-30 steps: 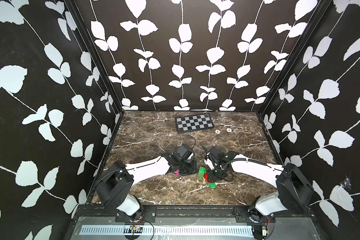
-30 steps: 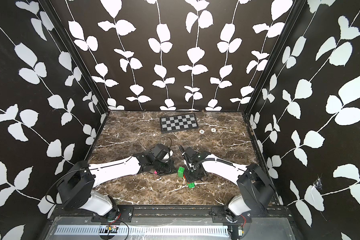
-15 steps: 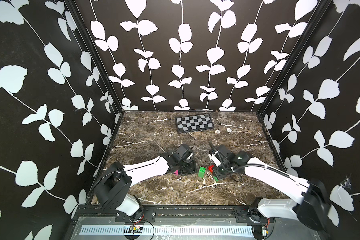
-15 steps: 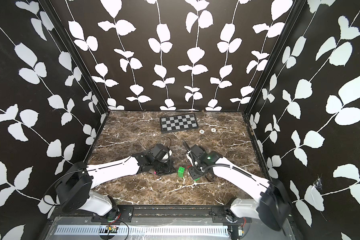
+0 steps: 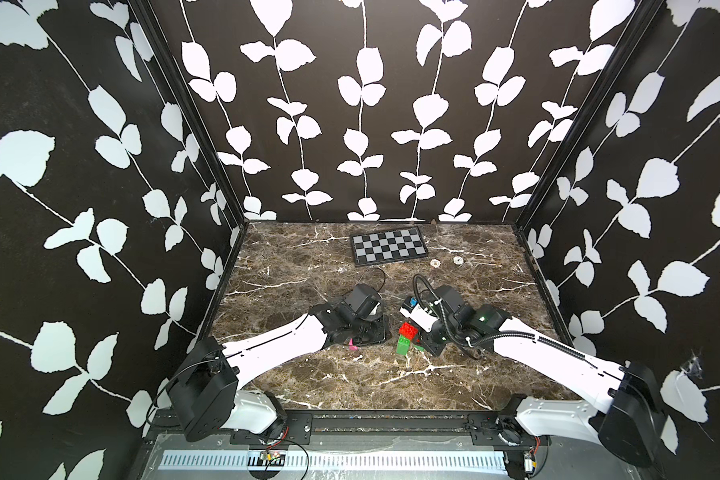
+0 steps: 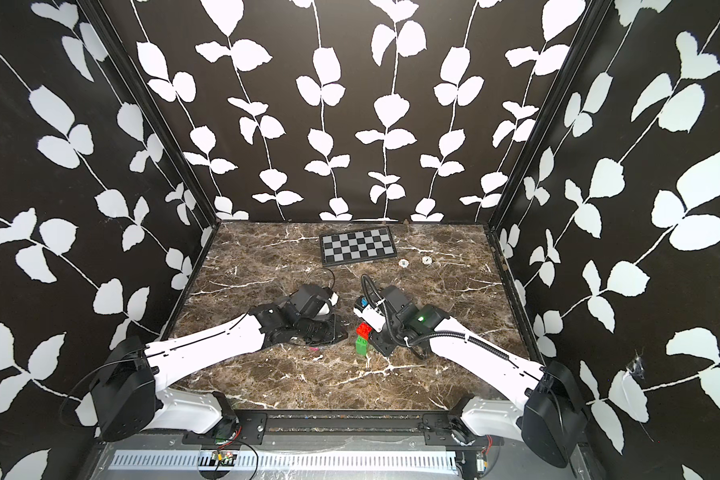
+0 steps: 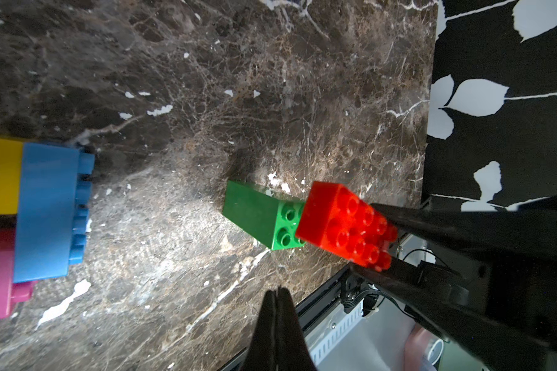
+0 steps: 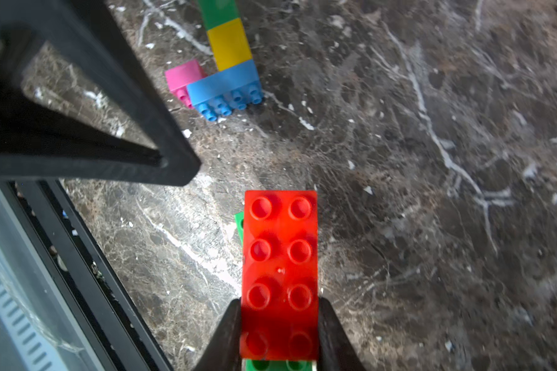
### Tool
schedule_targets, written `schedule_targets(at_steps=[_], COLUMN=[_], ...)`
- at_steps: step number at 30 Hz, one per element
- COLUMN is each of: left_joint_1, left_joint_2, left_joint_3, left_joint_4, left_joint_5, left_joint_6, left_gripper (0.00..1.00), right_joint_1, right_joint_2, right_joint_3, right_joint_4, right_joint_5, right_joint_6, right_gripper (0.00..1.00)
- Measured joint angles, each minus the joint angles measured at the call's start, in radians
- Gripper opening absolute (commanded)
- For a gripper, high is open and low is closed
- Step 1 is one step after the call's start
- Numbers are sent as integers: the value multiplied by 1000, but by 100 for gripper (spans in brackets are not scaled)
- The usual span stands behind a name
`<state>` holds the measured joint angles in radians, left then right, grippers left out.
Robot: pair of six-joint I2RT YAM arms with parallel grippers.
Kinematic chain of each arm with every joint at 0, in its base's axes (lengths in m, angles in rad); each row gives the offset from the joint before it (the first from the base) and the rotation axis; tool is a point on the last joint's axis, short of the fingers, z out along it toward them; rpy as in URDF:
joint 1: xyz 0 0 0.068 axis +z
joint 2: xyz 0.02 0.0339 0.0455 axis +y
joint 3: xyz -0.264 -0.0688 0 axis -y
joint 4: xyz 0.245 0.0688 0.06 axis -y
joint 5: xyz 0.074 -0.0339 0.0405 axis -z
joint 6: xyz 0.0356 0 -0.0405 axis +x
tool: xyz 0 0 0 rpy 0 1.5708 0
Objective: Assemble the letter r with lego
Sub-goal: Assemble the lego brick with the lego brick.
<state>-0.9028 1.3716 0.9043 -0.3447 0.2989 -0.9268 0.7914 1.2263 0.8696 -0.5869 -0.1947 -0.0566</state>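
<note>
Red brick (image 8: 280, 244) is clamped by the right tool (image 8: 279, 308) above a green brick (image 7: 254, 215); left tool (image 7: 277, 298) is seen fully closed, empty.

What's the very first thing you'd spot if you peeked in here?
The bright red brick pops out most: the right gripper pinches it just over a green brick, mid-way across the marble table. Close by lies a joined row with a yellow brick, a blue brick and a pink brick. A checkerboard lies at the back, below black walls with white leaves.
</note>
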Motion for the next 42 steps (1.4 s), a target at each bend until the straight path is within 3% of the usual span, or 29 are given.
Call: schedule_targets(at_steps=[16,42], left_joint_1=[0,0], left_joint_2=[0,36], left_joint_3=[0,46], left_joint_4=[38,40], left_joint_5=[37,61], left_joint_6=[-43,-47], left_gripper=[2,2], right_joint_1=[1,-10], right_joint_2=[-83,-51], right_joint_3=[-141,-143], right_joint_4=[103,147], right_joint_5=[-18,-32], right_joint_6=[-216,-285], right_gripper=[0,0])
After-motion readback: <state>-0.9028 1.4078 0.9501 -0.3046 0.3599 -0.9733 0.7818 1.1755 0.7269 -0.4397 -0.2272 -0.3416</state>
